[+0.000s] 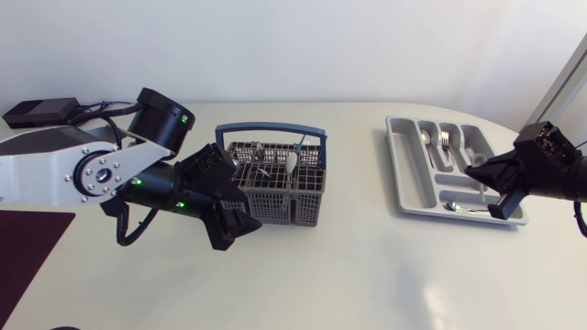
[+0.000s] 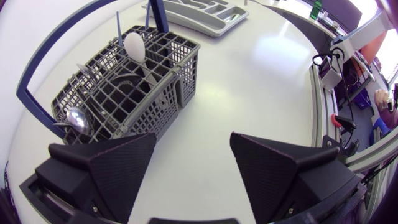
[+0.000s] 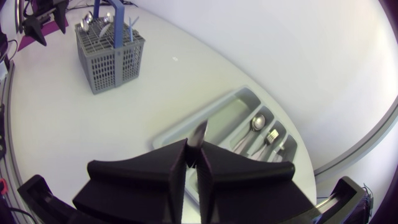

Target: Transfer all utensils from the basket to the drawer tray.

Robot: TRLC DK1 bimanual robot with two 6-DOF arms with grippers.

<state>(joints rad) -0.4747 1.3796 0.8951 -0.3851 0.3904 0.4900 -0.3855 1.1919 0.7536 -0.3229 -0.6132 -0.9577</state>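
One basket (image 1: 275,209), one drawer tray (image 1: 408,174), two arms (image 1: 55,167) (image 1: 555,174).

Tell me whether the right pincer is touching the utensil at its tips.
Touching. The right wrist view shows the right pincer shut on a silver utensil: both fingers press against it from either side, and its tip sticks out ahead of them.
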